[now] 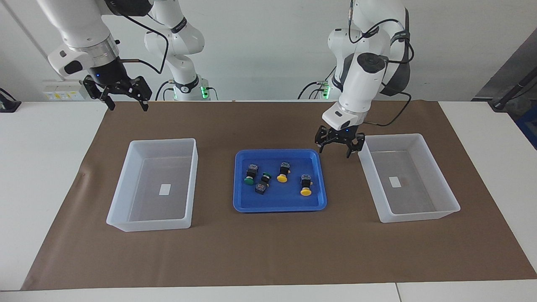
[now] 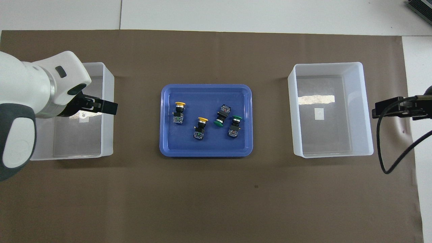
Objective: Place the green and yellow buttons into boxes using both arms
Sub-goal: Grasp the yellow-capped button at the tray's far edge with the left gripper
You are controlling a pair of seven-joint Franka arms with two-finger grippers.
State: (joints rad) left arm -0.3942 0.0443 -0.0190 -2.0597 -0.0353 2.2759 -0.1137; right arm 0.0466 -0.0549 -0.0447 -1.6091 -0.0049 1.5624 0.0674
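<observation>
- Blue tray (image 1: 239,201) is sitting mid-table betw. the two translucent bins, holding all 4 buttons: yellow ones (image 1: 282,173) (image 1: 306,185) toward the left arm's end, green ones (image 1: 250,175) (image 1: 264,181) toward the right arm's end. Nothing binned yet.
- Left gripper (image 1: 339,147) is hanging jaws spread, empty, over the gap betw. tray corner and the left-arm-end bin (image 1: 436,176). Judging it's the one lining up a pick.
- Right gripper (image 1: 125,98) is waiting high over the mat's right-arm end, jaws spread, empty, near the other bin (image 1: 126,188).
- To do it well: left arm taking the yellow button nearest its bin; closing across the black body, not the domed cap.
- Green pair are lying nearly touching – right arm should be coming down with fingers clear of the neighbour.
- Keeping arms to own halves, avoiding a clash over the tray.
</observation>
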